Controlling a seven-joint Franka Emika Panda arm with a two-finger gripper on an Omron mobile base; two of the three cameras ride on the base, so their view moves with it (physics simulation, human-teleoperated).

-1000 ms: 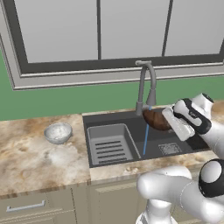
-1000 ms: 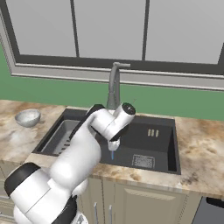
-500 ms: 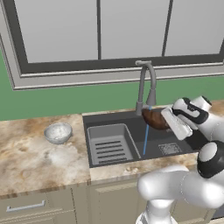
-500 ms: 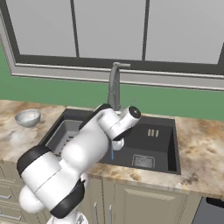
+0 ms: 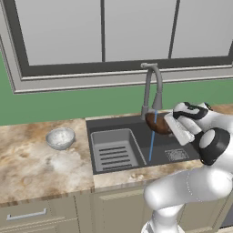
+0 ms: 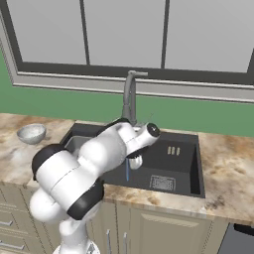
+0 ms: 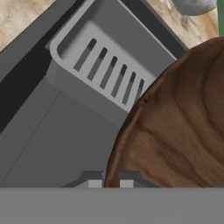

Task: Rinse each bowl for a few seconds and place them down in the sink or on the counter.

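The dark reddish-brown bowl [image 5: 157, 124] hangs tilted over the sink [image 5: 136, 124], under the grey faucet [image 5: 153, 86]. A thin blue stream of water [image 5: 151, 143] runs down past it. My gripper [image 5: 168, 124] is shut on the bowl's rim from the right. In the hand view the wood-grained bowl [image 7: 179, 127] covers the right side, its rim pinched in my gripper [image 7: 110, 183]. The speckled grey-white bowl [image 5: 60, 138] sits upright on the counter [image 5: 27, 164] left of the sink. It appears too as the speckled bowl [image 6: 31, 133] and the pale bowl [image 7: 194, 5].
A grey slotted insert tray [image 5: 113, 150] lies in the sink's left half, also seen as the tray [image 7: 109, 70]. A drain grate [image 5: 175, 154] sits at the basin's right. The window wall rises behind the faucet [image 6: 130, 96]. My white arm [image 6: 84, 168] covers the sink's left part.
The brown bowl stays under the stream, shifted a little to the left. My arm's elbow has swung and now looms larger in the right base view.
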